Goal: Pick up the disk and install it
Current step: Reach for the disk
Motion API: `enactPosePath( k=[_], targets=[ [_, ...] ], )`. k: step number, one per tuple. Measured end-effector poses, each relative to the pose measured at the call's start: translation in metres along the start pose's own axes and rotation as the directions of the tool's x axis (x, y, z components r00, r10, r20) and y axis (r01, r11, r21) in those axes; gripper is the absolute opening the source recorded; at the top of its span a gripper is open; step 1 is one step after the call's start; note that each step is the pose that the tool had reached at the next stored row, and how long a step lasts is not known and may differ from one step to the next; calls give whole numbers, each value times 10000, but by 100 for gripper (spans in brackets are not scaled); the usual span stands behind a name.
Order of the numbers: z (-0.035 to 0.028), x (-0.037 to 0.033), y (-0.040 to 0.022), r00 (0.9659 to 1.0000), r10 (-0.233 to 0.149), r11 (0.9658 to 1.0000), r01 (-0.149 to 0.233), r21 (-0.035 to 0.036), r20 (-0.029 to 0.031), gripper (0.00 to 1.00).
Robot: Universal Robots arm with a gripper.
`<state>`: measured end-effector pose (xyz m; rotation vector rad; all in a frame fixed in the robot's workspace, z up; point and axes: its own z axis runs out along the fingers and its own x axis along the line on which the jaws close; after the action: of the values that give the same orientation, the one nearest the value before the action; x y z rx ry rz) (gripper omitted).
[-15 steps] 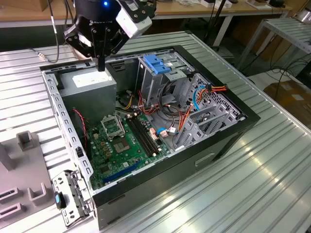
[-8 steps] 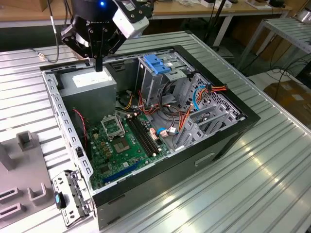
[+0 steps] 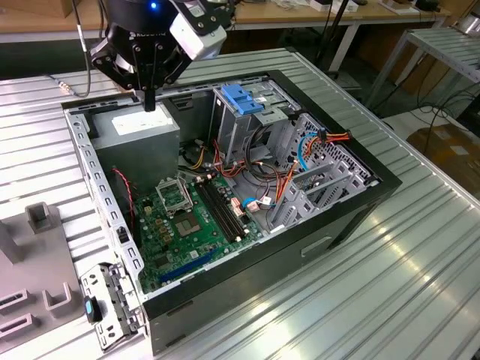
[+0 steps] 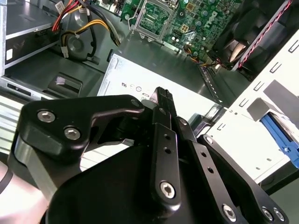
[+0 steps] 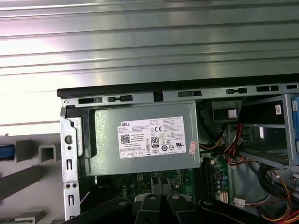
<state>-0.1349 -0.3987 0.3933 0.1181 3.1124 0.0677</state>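
Nearest, at the exterior view's lower left, a silver-metal hinged latch bracket of the case, with a blue tab, sticks out over the ribbed aluminium table, just beside grey fixture blocks. The open black computer case holds a green motherboard and red and orange cables. Farther back in it are a grey power-supply box with white sticker and a metal drive cage with blue plastic handle. The black gripper hangs over the power-supply box, well apart from the disk. In the second wrist view its fingers are pressed together with nothing between them.
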Motion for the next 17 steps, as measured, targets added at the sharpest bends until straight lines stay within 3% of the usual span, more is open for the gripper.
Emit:
enactPosePath(
  k=[17],
  targets=[
    [-2,75,-6,10000,-1,10000,1,1,-1,11]
  ],
)
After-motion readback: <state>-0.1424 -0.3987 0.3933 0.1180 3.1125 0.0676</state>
